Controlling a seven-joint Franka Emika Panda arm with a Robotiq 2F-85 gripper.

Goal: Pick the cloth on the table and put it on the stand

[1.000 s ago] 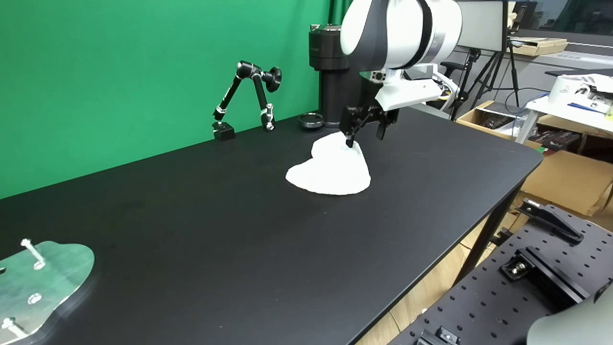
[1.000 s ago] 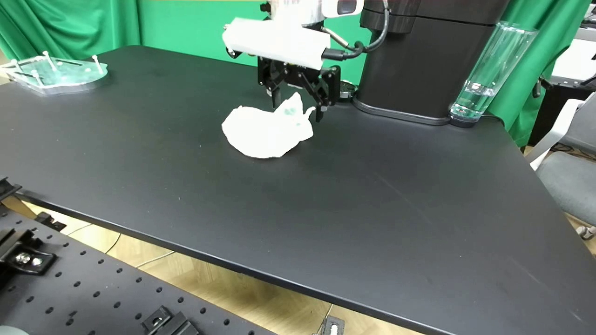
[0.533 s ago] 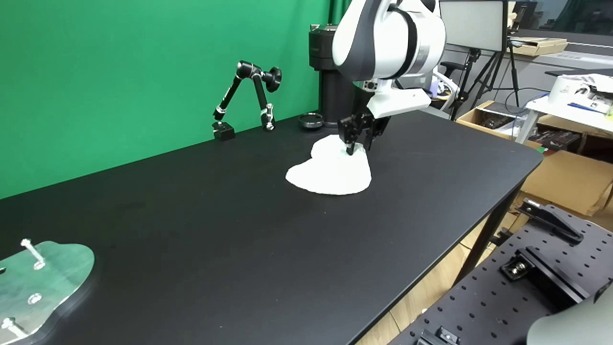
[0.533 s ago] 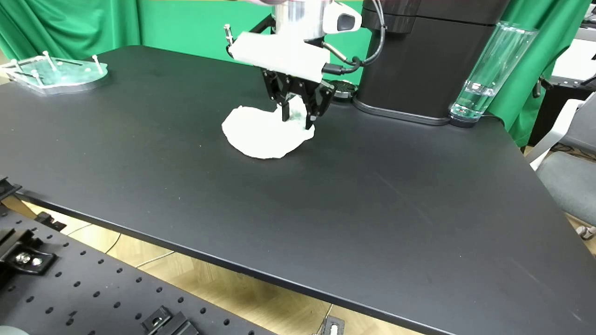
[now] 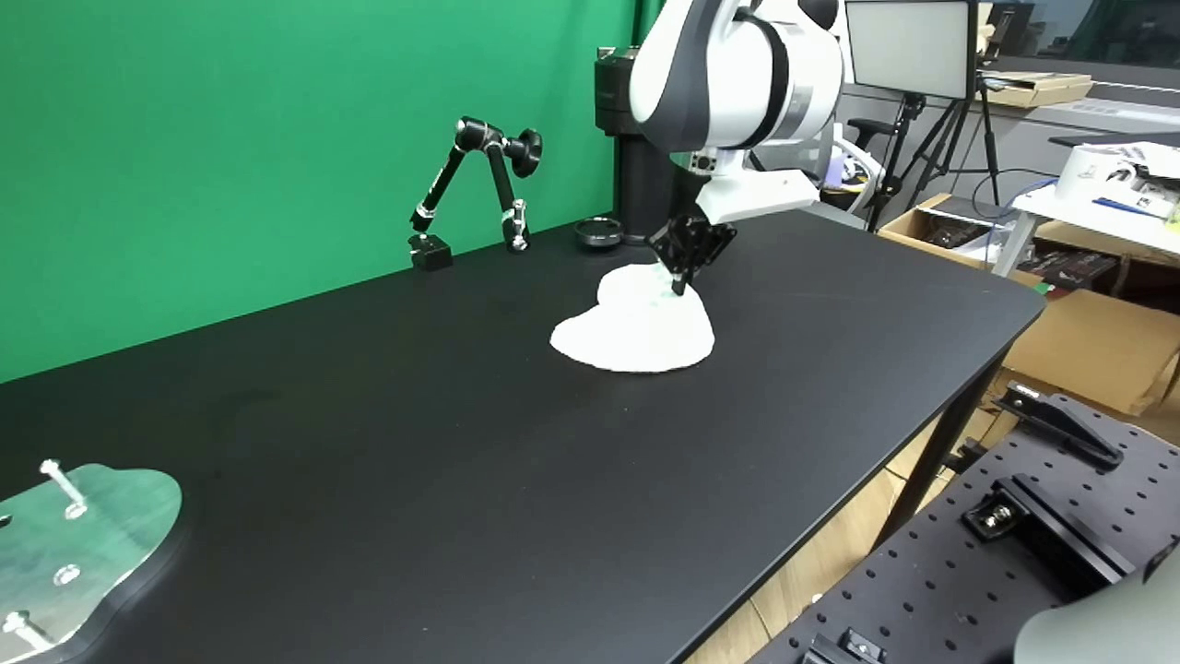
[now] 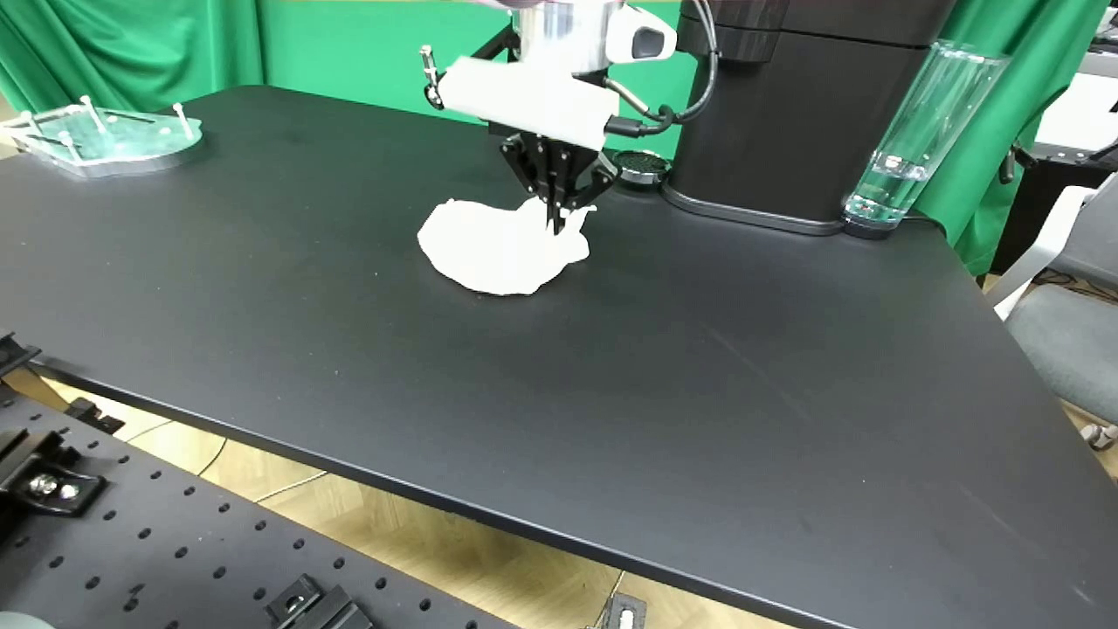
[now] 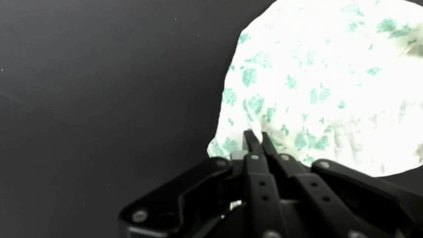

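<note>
Clenched, with a small fold of cloth (image 7: 317, 76) pinched between the tips of the gripper (image 7: 256, 133). In the wrist view, caught close to an edge and showing as a white sliver between the two tips. Spread mostly upward and rightward of the gripper there, running off the frame at top and right, with a small corner jutting out to the left. Printed with green leafy marks, glaring white in places, creased toward the lower right.

Lying otherwise on the table (image 5: 442, 480), rumpled and loose, below the gripper. In both exterior views, reaching from under the tips leftward and toward the near side, with the gripper over the upper right part. In an exterior view, with bits of cloth (image 6: 572, 240) showing on either side of the tips.

In an exterior view, well apart from the stand (image 5: 475, 136) farther left by the green backdrop (image 5: 230, 166). Nearer to a round dish (image 6: 642, 168) and a tall black machine (image 6: 808, 122) beyond it in both exterior views. Well off on the table, a green plate (image 5: 120, 516) with white pegs (image 5: 63, 487).
</note>
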